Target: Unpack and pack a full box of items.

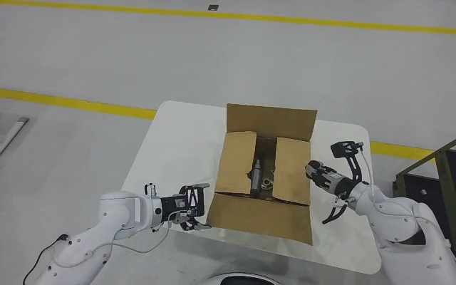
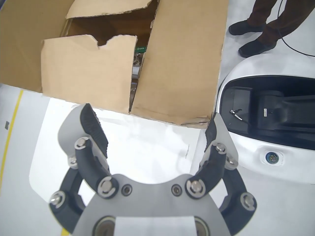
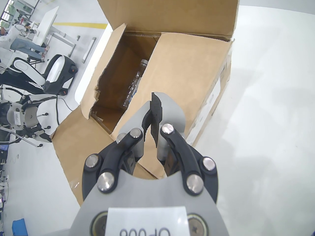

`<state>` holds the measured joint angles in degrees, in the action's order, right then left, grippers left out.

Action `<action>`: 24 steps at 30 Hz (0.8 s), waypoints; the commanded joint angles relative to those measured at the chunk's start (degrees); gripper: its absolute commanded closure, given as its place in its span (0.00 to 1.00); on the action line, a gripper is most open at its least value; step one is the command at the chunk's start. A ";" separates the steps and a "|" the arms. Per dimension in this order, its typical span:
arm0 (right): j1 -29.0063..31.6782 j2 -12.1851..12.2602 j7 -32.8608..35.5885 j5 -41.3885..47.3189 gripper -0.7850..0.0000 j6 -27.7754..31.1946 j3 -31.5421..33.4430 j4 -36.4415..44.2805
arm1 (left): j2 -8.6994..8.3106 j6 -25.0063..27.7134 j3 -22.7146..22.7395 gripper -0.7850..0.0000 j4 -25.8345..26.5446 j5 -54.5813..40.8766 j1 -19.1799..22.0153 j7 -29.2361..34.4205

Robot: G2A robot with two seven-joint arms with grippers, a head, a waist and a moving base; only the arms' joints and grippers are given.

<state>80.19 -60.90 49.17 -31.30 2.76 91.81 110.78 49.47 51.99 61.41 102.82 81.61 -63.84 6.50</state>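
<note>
The cardboard box (image 1: 262,217) (image 2: 184,50) (image 3: 187,74) stands in the middle of the white table (image 1: 178,135) (image 2: 147,153) (image 3: 270,99). Its far flap stands up and its near flap lies folded out toward the table's near edge. The two side flaps lean in over the opening and leave a narrow gap between their torn, ragged edges. In that gap lies a clear plastic bottle (image 1: 255,176) (image 3: 134,84), with a small metal piece (image 1: 267,183) just beside it. The rest of the contents are too shadowed to name.

The left gripper (image 1: 199,207) (image 2: 150,121) hangs low over the table's near left corner, just beside the box's near corner. Its fingers (image 2: 94,128) are spread wide with nothing between them. The table edge curves away close under it, so little surface is left on that side.

The right gripper (image 1: 311,171) (image 3: 153,114) sits at the outer edge of the right-hand side flap. Its fingers (image 3: 157,110) are pressed together with nothing visible between them. Whether they touch the flap cannot be told.

Bare tabletop runs to the left and right of the box, broader on the left. Around the table is pale grey floor with yellow lines (image 1: 71,102), and a dark metal frame (image 1: 427,171) stands off the table's right side.
</note>
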 commanded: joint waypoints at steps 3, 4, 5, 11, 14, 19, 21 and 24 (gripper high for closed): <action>0.52 0.15 -0.02 0.05 1.00 -0.14 0.62 0.37 | 0.10 1.67 -0.11 0.00 -0.03 0.27 1.12 -0.36; 0.64 0.18 -0.03 0.07 1.00 -0.17 0.72 0.44 | 0.02 2.44 0.11 0.00 0.13 0.46 1.12 -0.14; 0.74 0.21 -0.06 0.11 1.00 -0.23 0.79 0.53 | -0.09 3.19 0.39 0.00 0.21 0.54 0.95 0.13; 1.09 0.38 0.00 0.31 1.00 -0.40 1.03 1.02 | -1.48 6.01 0.70 0.00 2.33 3.11 -2.25 3.12; 1.10 0.46 0.04 0.39 1.00 -0.40 1.00 1.14 | -2.22 6.01 0.91 0.00 2.42 4.17 -3.66 3.26; 1.06 0.57 0.05 0.23 1.00 -0.53 0.57 1.42 | -1.93 2.62 0.01 0.00 2.45 7.01 -3.30 1.49; 1.09 0.61 0.01 0.23 1.00 -0.61 0.52 1.47 | -1.55 0.61 -1.22 0.00 1.44 8.29 -2.79 0.84; 1.25 0.70 -0.04 0.31 1.00 -0.60 0.76 1.59 | -0.91 -2.27 -3.21 0.04 -0.07 10.30 -1.73 -0.64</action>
<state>81.35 -60.23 49.17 -31.03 2.14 92.45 112.32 48.34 50.74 58.98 103.22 91.08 -65.96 6.43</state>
